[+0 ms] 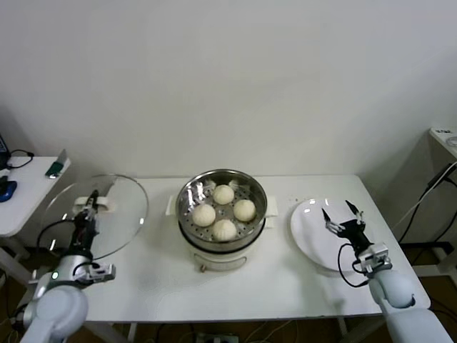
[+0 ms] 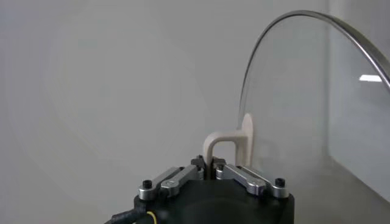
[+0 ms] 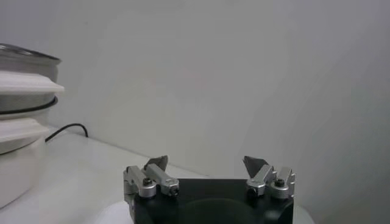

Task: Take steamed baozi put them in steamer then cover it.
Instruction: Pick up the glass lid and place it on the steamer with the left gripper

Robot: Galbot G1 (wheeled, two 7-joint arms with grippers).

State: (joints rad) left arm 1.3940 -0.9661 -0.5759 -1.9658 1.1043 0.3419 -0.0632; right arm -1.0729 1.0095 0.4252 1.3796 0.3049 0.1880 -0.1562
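Glass cover (image 1: 100, 214) clamped in left gripper (image 1: 88, 207) beside steamer (image 1: 222, 214); right gripper (image 1: 342, 213) agape over plate (image 1: 310, 239).

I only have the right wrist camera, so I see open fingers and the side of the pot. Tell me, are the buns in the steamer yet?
Observer: Yes, four buns sit inside the steamer.
Operator: Where is the lid?
Observer: The left gripper holds the lid by its white handle, raised off the table, left of the steamer.
Operator: What is under my right gripper?
Observer: The right gripper hangs open over a white plate, which has nothing on it.
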